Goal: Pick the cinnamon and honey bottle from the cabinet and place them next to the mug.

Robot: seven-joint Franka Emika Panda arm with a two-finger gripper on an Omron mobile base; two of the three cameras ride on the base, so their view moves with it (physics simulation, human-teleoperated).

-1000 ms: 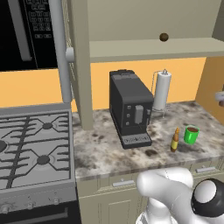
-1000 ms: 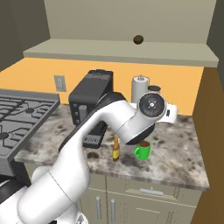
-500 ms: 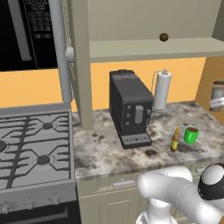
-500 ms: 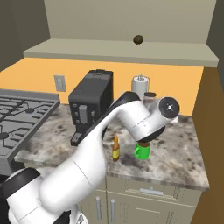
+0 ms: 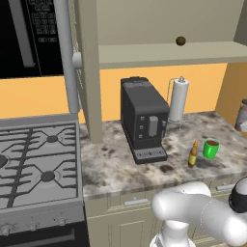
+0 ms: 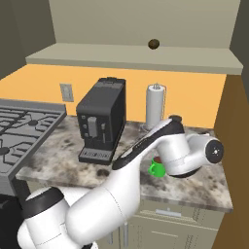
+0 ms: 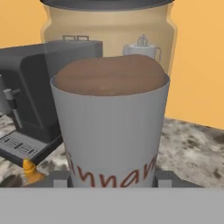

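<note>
The cinnamon (image 7: 111, 127), a grey jar showing brown powder under a dark lid, sat pinched in the pincer (image 7: 113, 178), held above the surface right of the mug (image 5: 210, 148). Since a second before, it had swung further right.

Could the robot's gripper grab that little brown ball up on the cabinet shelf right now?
Probably not: the gripper is shut on the cinnamon, so there is no room for the brown ball on the cabinet shelf.
</note>
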